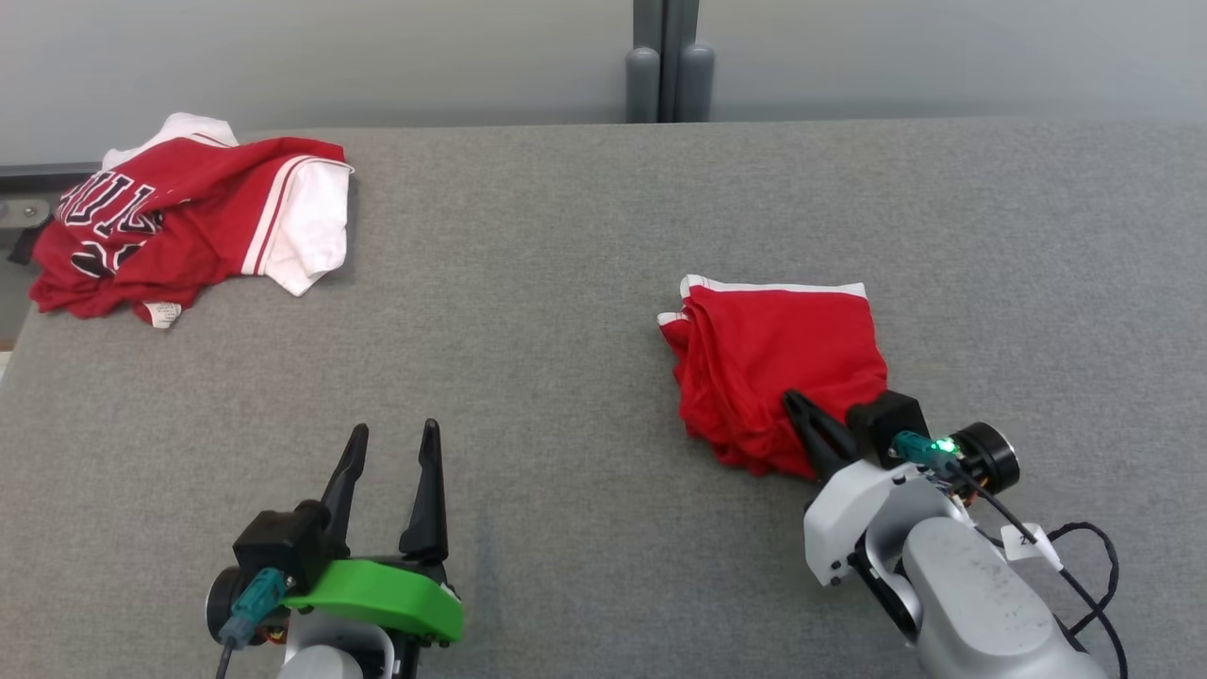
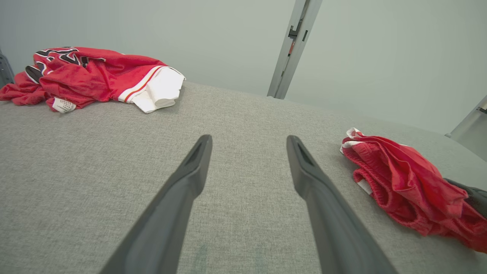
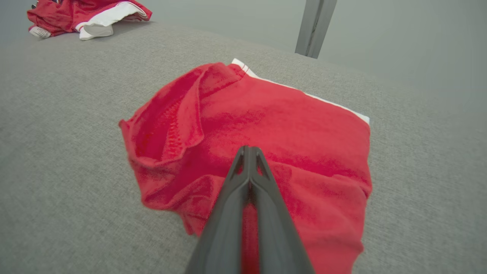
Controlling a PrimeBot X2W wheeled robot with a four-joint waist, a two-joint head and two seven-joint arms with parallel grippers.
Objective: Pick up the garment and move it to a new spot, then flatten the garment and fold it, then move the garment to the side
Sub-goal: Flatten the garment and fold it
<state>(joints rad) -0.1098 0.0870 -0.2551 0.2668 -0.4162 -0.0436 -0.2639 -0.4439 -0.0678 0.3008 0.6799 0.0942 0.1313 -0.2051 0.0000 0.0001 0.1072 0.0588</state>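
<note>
The red garment (image 1: 773,358) with white trim lies folded into a rough square on the grey table, right of centre. It also shows at the right of the left wrist view (image 2: 403,182) and across the middle of the right wrist view (image 3: 289,121). My right gripper (image 1: 790,396) lies on its near edge, fingers pressed together (image 3: 249,149) with red cloth showing in the slit between them. My left gripper (image 1: 394,429) stands open over bare table at the lower left (image 2: 247,140), nothing between its fingers.
A crumpled red and white jersey (image 1: 189,226) with black lettering sits at the table's far left corner (image 2: 95,72) (image 3: 87,11). The grey fabric table (image 1: 566,283) ends at a pale wall with a grey post (image 1: 669,66) behind.
</note>
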